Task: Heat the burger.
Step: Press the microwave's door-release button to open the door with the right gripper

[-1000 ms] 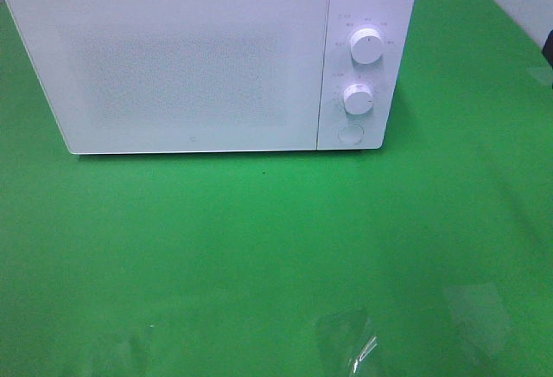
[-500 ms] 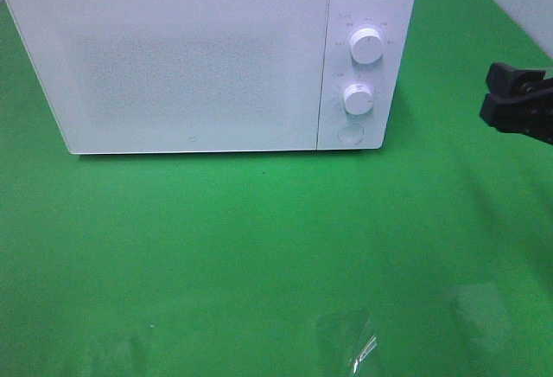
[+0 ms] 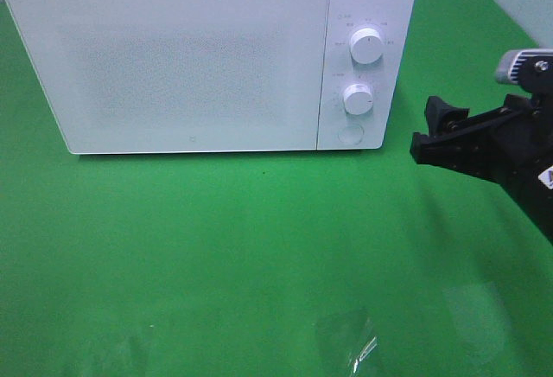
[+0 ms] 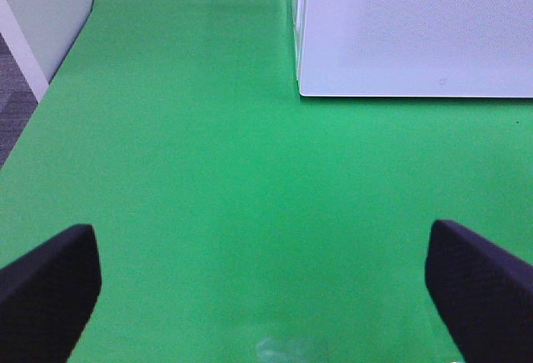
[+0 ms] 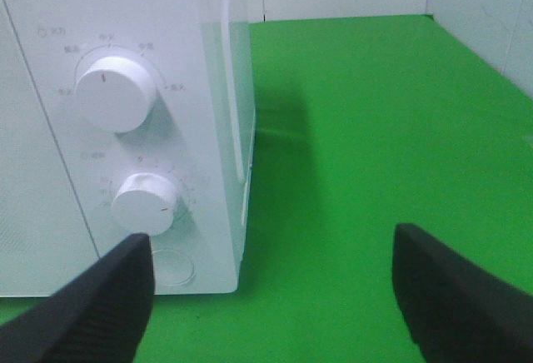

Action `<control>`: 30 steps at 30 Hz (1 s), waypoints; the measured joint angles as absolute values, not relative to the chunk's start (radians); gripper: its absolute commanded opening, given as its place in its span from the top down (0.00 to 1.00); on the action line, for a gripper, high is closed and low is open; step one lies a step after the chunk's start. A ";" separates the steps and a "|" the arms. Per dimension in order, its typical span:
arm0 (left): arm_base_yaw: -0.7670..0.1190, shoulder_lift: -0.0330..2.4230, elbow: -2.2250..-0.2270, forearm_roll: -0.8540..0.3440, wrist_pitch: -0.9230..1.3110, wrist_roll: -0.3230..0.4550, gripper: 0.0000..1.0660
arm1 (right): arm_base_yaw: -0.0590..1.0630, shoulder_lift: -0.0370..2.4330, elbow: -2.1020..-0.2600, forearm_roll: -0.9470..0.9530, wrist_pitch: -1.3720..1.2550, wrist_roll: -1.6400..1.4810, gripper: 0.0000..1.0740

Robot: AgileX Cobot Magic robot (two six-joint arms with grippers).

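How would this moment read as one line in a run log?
microwave: door shut | burger: not in view | right gripper: open, empty, right of microwave | left gripper: open, empty, over table

The microwave (image 3: 207, 57) stands at the back of the desk (image 3: 259, 247), with its door (image 3: 181, 66) on the left and its control panel (image 3: 386, 14) on the right. On the panel the upper knob (image 3: 367, 47) sits above the lower knob (image 3: 358, 99), and the round button (image 3: 349, 133) sits lowest. The right tool (image 3: 425, 128) hangs just right of the panel, apart from it.
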State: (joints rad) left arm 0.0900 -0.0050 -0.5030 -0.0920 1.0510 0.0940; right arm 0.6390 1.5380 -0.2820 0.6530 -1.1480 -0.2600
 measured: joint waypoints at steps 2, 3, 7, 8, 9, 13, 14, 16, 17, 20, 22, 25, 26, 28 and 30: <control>0.090 -0.005 -0.503 -0.092 1.051 0.094 0.08 | 0.678 1.565 -0.299 0.682 -1.155 -0.261 0.29; 0.090 -0.005 -0.503 -0.092 1.051 0.094 0.08 | 0.704 1.588 -0.316 0.699 -1.156 -0.262 0.29; 0.090 -0.005 -0.503 -0.092 1.051 0.094 0.08 | 0.751 1.631 -0.352 0.721 -1.159 -0.263 0.29; 0.090 -0.005 -0.503 -0.092 1.051 0.094 0.08 | 0.757 1.639 -0.359 0.724 -1.159 -0.263 0.29; 0.090 -0.005 -0.503 -0.092 1.051 0.094 0.08 | 0.757 1.639 -0.359 0.724 -1.159 -0.263 0.29; 0.090 -0.005 -0.503 -0.092 1.051 0.094 0.08 | 0.791 1.672 -0.386 0.728 -1.159 -0.263 0.29; 0.090 -0.005 -0.503 -0.092 1.051 0.094 0.08 | 0.805 1.690 -0.401 0.729 -1.159 -0.263 0.29; 0.090 -0.005 -0.503 -0.092 1.051 0.094 0.08 | 0.819 1.706 -0.412 0.729 -1.158 -0.263 0.29; 0.090 -0.005 -0.503 -0.092 1.051 0.094 0.08 | 0.823 1.710 -0.416 0.729 -1.158 -0.263 0.29; 0.090 -0.005 -0.503 -0.092 1.051 0.094 0.08 | 0.828 1.720 -0.426 0.728 -1.157 -0.256 0.29; 0.090 -0.005 -0.503 -0.092 1.051 0.094 0.08 | 0.829 1.721 -0.426 0.728 -1.155 -0.213 0.30; 0.090 -0.005 -0.503 -0.092 1.051 0.094 0.08 | 0.831 1.723 -0.426 0.729 -1.156 -0.059 0.31; 0.090 -0.005 -0.503 -0.092 1.051 0.094 0.08 | 0.831 1.723 -0.426 0.729 -1.157 0.057 0.32; 0.090 -0.005 -0.503 -0.092 1.051 0.094 0.08 | 0.831 1.723 -0.426 0.729 -1.157 0.109 0.33; 0.090 -0.005 -0.503 -0.092 1.051 0.094 0.08 | 0.831 1.723 -0.426 0.729 -1.159 0.251 0.35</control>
State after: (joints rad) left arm 0.0900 -0.0050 -0.5030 -0.0920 1.0510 0.0940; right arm 0.8310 1.7230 -0.4260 0.7290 -1.1590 0.2510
